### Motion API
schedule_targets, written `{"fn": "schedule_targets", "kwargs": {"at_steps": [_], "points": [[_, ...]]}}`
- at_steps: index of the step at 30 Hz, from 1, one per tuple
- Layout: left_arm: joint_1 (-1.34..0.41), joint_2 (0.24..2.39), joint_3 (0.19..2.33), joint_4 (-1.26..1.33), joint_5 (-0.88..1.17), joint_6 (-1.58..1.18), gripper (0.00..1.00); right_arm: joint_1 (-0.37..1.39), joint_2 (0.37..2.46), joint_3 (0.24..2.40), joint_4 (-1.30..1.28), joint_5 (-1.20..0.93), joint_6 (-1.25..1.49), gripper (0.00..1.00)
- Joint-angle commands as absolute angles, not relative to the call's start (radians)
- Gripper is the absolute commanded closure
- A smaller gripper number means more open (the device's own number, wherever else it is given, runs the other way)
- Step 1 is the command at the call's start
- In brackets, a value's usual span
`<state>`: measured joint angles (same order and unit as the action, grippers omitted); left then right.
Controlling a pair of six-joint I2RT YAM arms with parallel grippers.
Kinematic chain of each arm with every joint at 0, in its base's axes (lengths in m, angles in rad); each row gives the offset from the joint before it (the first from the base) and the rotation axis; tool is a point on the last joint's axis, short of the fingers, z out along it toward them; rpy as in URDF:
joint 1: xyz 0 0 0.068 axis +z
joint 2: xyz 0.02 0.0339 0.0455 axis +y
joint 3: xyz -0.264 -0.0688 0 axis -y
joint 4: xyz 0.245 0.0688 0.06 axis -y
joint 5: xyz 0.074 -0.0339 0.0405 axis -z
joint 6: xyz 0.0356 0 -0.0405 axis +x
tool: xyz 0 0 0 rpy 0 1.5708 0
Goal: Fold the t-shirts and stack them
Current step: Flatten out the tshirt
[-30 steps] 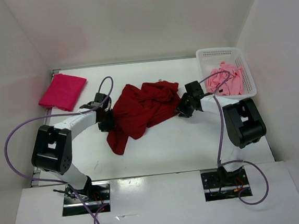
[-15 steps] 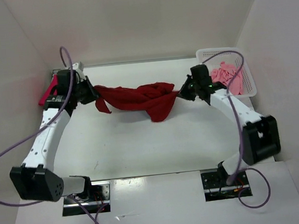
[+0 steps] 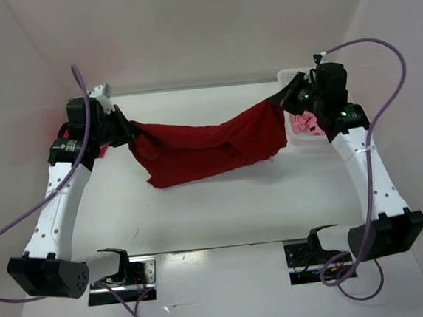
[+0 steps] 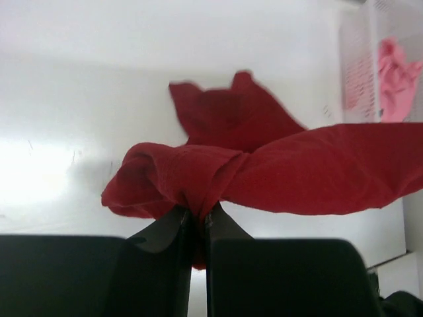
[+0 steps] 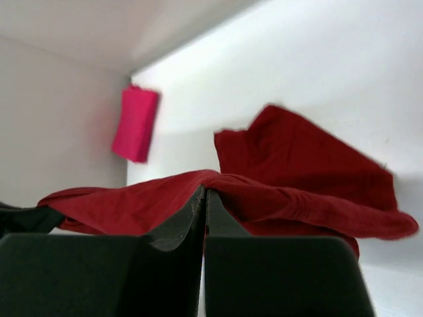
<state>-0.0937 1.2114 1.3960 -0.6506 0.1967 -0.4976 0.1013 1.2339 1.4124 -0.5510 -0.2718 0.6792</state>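
Three t-shirts (image 3: 203,148), one basket (image 3: 305,144)

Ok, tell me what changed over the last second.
The left gripper and right gripper closed on the dark red shirt, raised it and swung apart toward the back, so it hangs stretched between them. The folded magenta shirt, pink shirt and basket stayed put.

Three views, one moment — no lettering, label, brand mark, numeral or sign can be read: not on the dark red t-shirt (image 3: 203,146), nor the white basket (image 3: 290,73), nor the worktop (image 3: 223,209).
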Motion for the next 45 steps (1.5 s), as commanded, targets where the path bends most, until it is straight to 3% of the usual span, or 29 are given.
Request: {"fn": "schedule_targets", "kwargs": {"at_steps": [1, 7, 14, 16, 19, 21, 23, 25, 26, 29, 33, 40, 45], "points": [[-0.071, 1.290, 1.302, -0.580, 0.245, -0.495, 0.88, 0.100, 1.337, 1.362, -0.523, -0.354, 0.667, 1.00], [-0.061, 1.460, 1.560, -0.557, 0.388, -0.580, 0.88, 0.100, 1.486, 1.595, -0.514, -0.405, 0.687, 1.00], [-0.034, 1.456, 1.779, -0.540, 0.521, -0.666, 0.88, 0.100, 1.456, 1.888, -0.548, -0.520, 0.727, 1.00], [-0.015, 1.428, 1.741, -0.490, 0.589, -0.686, 0.88, 0.100, 1.428, 1.888, -0.557, -0.544, 0.736, 1.00], [0.047, 1.370, 1.582, -0.444, 0.589, -0.686, 0.87, 0.100, 1.312, 1.662, -0.526, -0.586, 0.759, 1.00], [0.078, 1.358, 1.482, -0.428, 0.574, -0.663, 0.86, 0.100, 1.219, 1.388, -0.485, -0.572, 0.772, 1.00], [0.089, 1.348, 1.320, -0.405, 0.560, -0.652, 0.76, 0.078, 1.187, 1.144, -0.485, -0.572, 0.772, 1.00], [0.127, 1.359, 1.209, -0.376, 0.555, -0.643, 0.50, 0.057, 1.154, 1.022, -0.485, -0.510, 0.750, 1.00], [0.136, 1.368, 1.168, -0.376, 0.508, -0.626, 0.24, 0.045, 1.154, 0.937, -0.485, -0.488, 0.736, 1.00], [0.146, 1.368, 1.124, -0.425, 0.319, -0.581, 0.03, 0.006, 1.167, 0.876, -0.463, -0.431, 0.712, 1.00], [0.128, 1.356, 1.158, -0.466, 0.218, -0.543, 0.00, 0.006, 1.239, 0.887, -0.453, -0.388, 0.683, 1.00], [-0.115, 1.270, 1.033, -0.554, -0.144, -0.425, 0.03, 0.006, 1.307, 0.877, -0.428, -0.353, 0.663, 0.98], [-0.205, 1.340, 1.011, -0.572, -0.186, -0.425, 0.04, 0.006, 1.341, 0.877, -0.407, -0.342, 0.663, 0.98]]}}
